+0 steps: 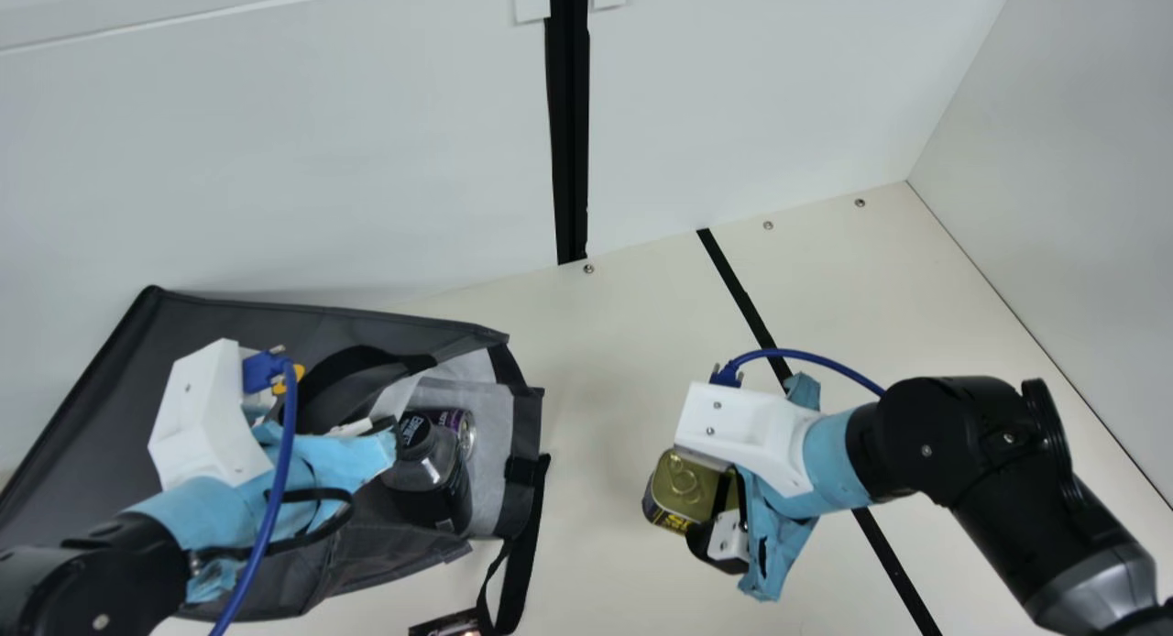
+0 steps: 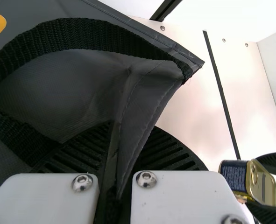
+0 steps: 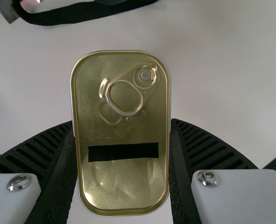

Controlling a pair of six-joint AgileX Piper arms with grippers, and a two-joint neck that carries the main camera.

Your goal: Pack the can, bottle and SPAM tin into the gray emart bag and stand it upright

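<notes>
- My left gripper (image 1: 385, 430): closed, pinching the gray fabric bag (image 1: 229, 320) at its mouth.
- My right gripper (image 1: 717, 512): parted to tin width, gripping gold-lidded rectangular SPAM tin (image 1: 681, 482), outside bag.
- Black-capped bottle (image 1: 431, 476), purple cylindrical can (image 1: 460, 423): inside.

The pale walls (image 1: 275, 159) and table (image 1: 623, 343) are bathed in bright, diffuse light in the main view, while the tabletop is nearly washed out by glare in the left wrist view and dimmed in the right, where soft highlights are caught by the tin's lid (image 3: 123, 186).
</notes>
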